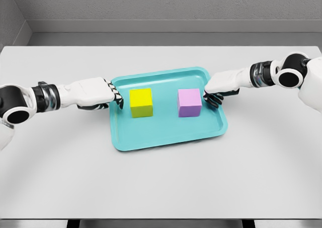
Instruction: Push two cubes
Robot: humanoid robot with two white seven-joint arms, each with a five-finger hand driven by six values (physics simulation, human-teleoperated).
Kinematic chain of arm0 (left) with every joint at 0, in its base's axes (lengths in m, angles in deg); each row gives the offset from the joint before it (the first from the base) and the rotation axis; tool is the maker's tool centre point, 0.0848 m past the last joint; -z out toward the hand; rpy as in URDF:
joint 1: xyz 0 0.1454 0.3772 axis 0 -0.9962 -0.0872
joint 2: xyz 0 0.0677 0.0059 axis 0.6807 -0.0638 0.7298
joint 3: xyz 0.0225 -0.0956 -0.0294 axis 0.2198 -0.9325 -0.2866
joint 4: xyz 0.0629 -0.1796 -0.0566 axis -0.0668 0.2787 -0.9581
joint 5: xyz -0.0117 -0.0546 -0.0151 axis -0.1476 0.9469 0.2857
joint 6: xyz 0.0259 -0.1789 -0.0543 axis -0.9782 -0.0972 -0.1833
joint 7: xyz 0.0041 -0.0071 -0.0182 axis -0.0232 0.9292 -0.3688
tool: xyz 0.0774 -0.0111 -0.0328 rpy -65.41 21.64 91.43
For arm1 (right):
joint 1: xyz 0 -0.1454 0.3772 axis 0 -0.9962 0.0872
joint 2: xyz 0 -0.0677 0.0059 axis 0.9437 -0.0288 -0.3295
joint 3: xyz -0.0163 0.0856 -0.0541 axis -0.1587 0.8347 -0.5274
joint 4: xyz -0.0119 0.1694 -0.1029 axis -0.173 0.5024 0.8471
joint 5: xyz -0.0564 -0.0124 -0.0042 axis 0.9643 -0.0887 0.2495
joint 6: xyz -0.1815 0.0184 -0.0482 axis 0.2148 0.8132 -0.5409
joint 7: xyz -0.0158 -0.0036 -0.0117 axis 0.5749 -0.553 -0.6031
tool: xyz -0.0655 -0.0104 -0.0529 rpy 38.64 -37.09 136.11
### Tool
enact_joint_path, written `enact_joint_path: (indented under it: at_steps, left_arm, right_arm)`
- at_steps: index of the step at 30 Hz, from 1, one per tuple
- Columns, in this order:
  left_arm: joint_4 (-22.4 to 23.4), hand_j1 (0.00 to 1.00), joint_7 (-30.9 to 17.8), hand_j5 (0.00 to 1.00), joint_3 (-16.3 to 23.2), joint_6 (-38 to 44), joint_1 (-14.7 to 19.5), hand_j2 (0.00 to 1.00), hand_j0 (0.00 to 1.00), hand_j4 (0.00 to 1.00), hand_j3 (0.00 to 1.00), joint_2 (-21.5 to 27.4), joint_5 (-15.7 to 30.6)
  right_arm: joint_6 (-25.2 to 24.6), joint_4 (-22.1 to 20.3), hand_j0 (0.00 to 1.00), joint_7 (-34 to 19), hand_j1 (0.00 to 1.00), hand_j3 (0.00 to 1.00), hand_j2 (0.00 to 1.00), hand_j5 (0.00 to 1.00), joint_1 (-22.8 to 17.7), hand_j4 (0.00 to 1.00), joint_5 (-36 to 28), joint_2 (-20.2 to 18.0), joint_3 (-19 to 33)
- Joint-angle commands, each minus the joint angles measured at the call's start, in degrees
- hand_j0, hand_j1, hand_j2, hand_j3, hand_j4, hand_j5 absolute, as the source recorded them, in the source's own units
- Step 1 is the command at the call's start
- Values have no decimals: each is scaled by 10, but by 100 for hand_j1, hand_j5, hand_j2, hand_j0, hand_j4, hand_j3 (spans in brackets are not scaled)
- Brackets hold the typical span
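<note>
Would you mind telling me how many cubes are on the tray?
2. The yellow cube sits on the left half of the teal tray, the purple cube on the right half. Nothing appears hidden.

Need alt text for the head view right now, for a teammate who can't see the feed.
Two white robot hands flank a teal tray on a white table: the left hand near a yellow cube, the right hand at a purple cube. A gap separates the cubes.

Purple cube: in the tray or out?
In. The purple cube sits flat on the teal tray, inside the right rim, beside the right hand; contact cannot be told.
</note>
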Motion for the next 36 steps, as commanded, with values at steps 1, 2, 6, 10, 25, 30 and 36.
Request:
enact_joint_path:
  at_steps: [1,2,6,10,25,30,36]
  left_arm:
    - [7,59,0,59,2,1,2,59,59,59,59,-10,1]
    - [7,59,0,59,3,1,3,59,59,59,59,-11,1]
    - [21,59,0,59,3,1,5,59,59,59,59,-24,-2]
    - [36,59,0,59,12,1,11,59,59,59,59,-28,-2]
    - [47,59,0,59,24,1,24,59,59,59,59,-42,-2]
    - [53,59,0,59,24,1,24,59,59,59,59,-42,-2]
    - [57,59,0,59,24,1,24,59,59,59,59,-48,-2]
  right_arm:
    - [-1,2,13,0,13,13,13,13,0,13,-2,3,-3]
    - [-1,5,13,0,13,13,13,13,0,13,-2,5,-4]
    - [-1,10,13,0,13,13,13,13,0,13,-2,11,-5]
    - [-1,13,13,0,13,13,13,13,0,13,2,11,-8]
    - [-1,14,13,0,13,13,13,13,1,13,3,24,-12]
    - [-1,14,13,0,13,13,13,13,2,13,3,31,-13]
    - [-1,15,13,0,13,13,13,13,4,13,3,36,-13]
